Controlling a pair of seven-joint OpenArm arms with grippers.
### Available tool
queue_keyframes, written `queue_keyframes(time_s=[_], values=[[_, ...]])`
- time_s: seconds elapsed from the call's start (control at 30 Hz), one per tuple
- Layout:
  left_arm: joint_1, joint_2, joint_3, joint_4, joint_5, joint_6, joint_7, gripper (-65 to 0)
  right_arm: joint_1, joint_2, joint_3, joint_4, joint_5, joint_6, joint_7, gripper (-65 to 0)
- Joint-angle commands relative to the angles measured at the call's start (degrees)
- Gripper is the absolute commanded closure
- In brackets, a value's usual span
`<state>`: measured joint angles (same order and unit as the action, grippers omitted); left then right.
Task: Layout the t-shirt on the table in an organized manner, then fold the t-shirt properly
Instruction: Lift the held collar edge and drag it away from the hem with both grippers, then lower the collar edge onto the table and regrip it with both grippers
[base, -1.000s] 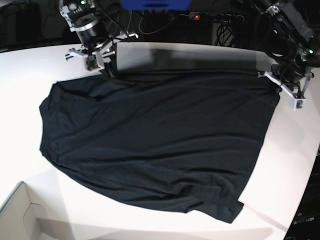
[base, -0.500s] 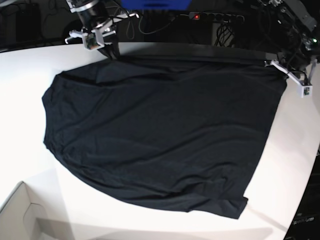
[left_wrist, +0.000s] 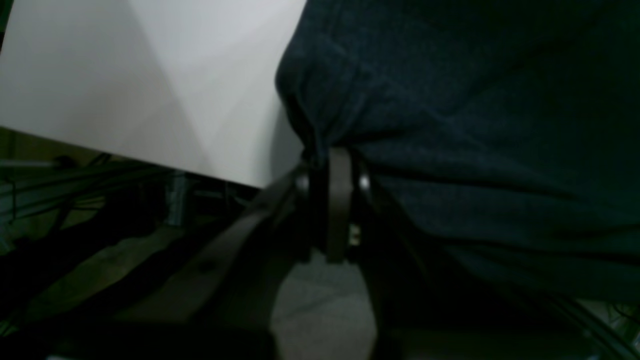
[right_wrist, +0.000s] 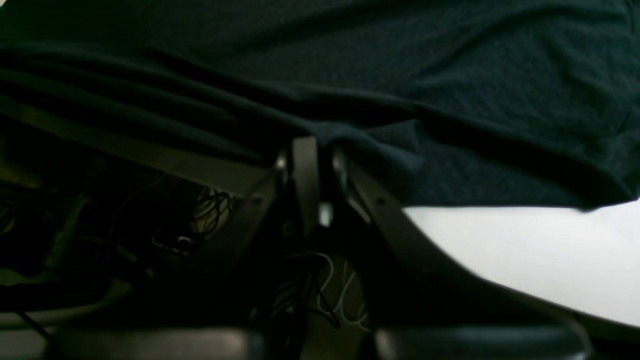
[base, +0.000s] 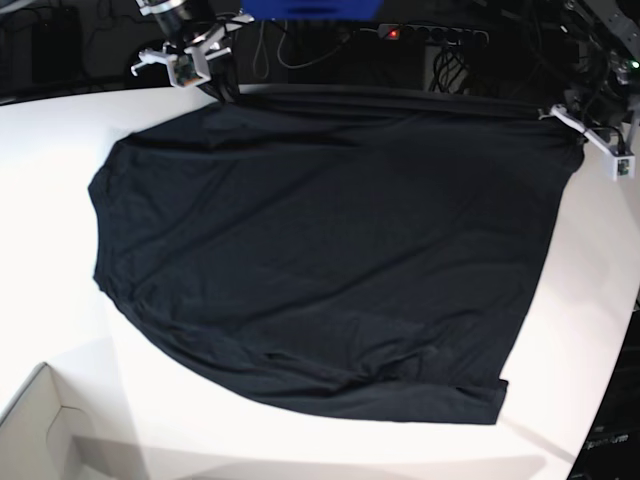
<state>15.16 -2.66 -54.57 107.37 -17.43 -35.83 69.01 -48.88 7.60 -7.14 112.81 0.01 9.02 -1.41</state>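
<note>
Plain black soft-fabric short-sleeved t-shirt (base: 320, 260) with no print, smooth matte white tabletop (base: 50, 180), pale cardboard box corner (base: 40, 430), small red indicator light (base: 392, 33), bright blue panel (base: 310, 8) along the dark background

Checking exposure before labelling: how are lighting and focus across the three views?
Base view: sharp, evenly lit, the white matte table bright, the plain black fabric t-shirt nearly featureless, curved edges suggesting lens distortion. Left wrist view: dim, soft, left pincer blurred. Right wrist view: darker, right pincer out of focus.
</note>
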Motion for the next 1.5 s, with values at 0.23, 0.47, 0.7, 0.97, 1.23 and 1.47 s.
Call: queue_keyframes(time_s=[0.23,0.47,0.7,0.97,1.23,1.47], values=[[-4.21,-0.73,0.19,1.16,0.24,0.10,-0.31,-0.2,4.00,0.10,0.15,0.72,0.12,-0.09,1.37,0.0],[-10.37,-0.73,1.95,0.45,0.42,0.80,-0.22,-0.2,9.19,0.01,0.15,-0.42,0.12,-0.09,1.19,0.0],[-14.67,-1.87,8.63,0.28,6.05,0.80,-0.75,-0.2,15.78,0.01,0.24,-5.87,0.12,-0.09,1.19,0.0],[-19.51,-1.87,8.72,-6.84,9.65,0.80,-0.93,-0.2,21.67,0.01,0.32,-9.56,0.03,-0.09,1.19,0.0],[-23.82,-1.87,9.07,-14.23,9.74,0.80,-1.01,-0.1,27.12,0.01,0.32,-14.66,0.03,-0.09,1.19,0.0],[-27.60,-2.84,9.07,-18.62,9.74,0.80,-1.01,-0.1,31.96,0.01,0.50,-18.62,0.03,-0.09,1.19,0.0]])
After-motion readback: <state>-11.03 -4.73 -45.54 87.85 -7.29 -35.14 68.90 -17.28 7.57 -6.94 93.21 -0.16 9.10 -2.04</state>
